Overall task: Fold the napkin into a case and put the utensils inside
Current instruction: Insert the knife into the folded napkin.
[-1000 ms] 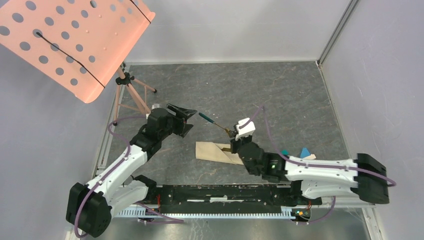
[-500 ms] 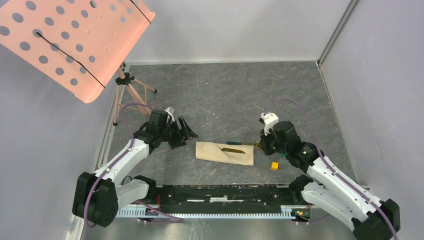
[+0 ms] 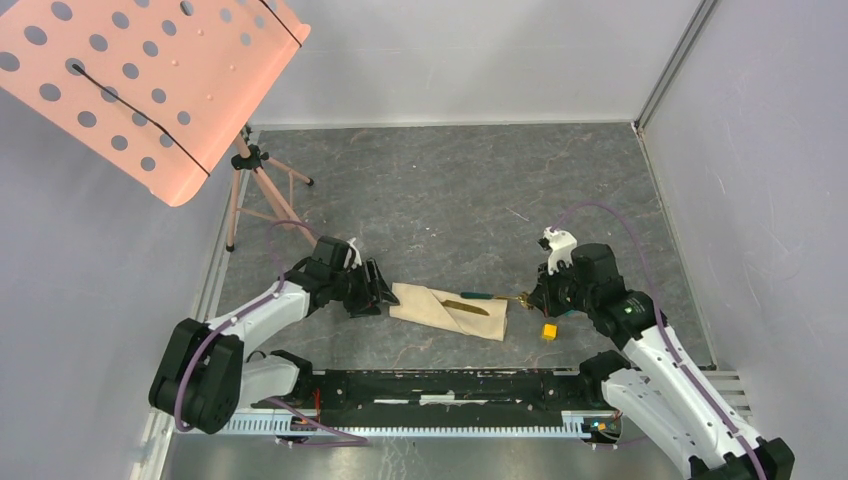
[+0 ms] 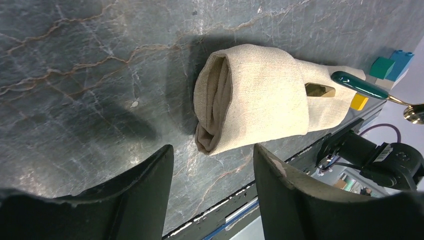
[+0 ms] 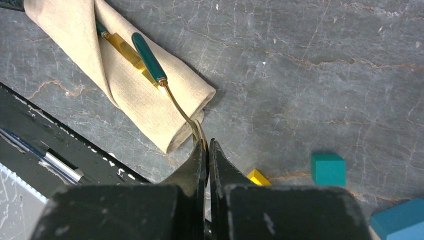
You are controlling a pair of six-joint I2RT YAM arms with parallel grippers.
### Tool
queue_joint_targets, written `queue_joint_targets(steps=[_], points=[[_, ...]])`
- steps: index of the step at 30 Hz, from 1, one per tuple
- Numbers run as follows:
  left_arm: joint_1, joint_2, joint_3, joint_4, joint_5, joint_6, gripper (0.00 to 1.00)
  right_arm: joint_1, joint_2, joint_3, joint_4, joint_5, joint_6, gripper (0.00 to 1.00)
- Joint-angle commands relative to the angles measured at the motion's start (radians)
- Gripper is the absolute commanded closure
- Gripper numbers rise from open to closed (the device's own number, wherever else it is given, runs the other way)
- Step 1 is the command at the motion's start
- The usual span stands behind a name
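The beige napkin [image 3: 448, 310] lies folded into a long case in the near middle, also in the left wrist view [image 4: 260, 95] and the right wrist view [image 5: 75, 30]. The gold knife [image 5: 125, 50] sits in its fold. The spoon's teal handle [image 5: 149, 57] hovers over the napkin's right part, and its gold bowl end is pinched in my shut right gripper [image 5: 207, 144], just off the napkin's right end [image 3: 532, 297]. My left gripper [image 3: 380, 292] is open and empty, low at the napkin's left end, its jaws [image 4: 212, 152] short of the cloth.
A small yellow cube [image 3: 549, 330] lies right of the napkin, with a teal cube [image 5: 328, 169] and a blue block [image 5: 400, 220] beyond. A pink perforated music stand [image 3: 150, 80] on a tripod [image 3: 255, 185] stands at the back left. The black base rail [image 3: 450, 385] runs along the near edge.
My right gripper has drawn back to the right with the spoon, whose handle now hovers above the napkin. My left gripper has come down and in to the napkin's left end.
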Motion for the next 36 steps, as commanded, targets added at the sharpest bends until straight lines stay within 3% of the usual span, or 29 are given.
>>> queue_joint_targets(steps=[1,7,12,36], points=[[-0.017,0.032,0.000,0.074,0.034,0.024,0.35,-0.006,-0.022,0.066,-0.055,0.042,0.001,1.00],[-0.018,0.048,-0.004,0.078,0.017,0.036,0.39,-0.004,-0.027,0.028,-0.075,-0.137,0.005,1.00],[-0.020,0.071,-0.012,0.103,0.021,0.033,0.46,-0.005,-0.055,-0.038,-0.047,-0.132,0.027,1.00],[-0.054,0.077,-0.049,0.120,0.004,0.014,0.66,0.021,-0.002,-0.351,0.467,-0.297,0.316,1.00]])
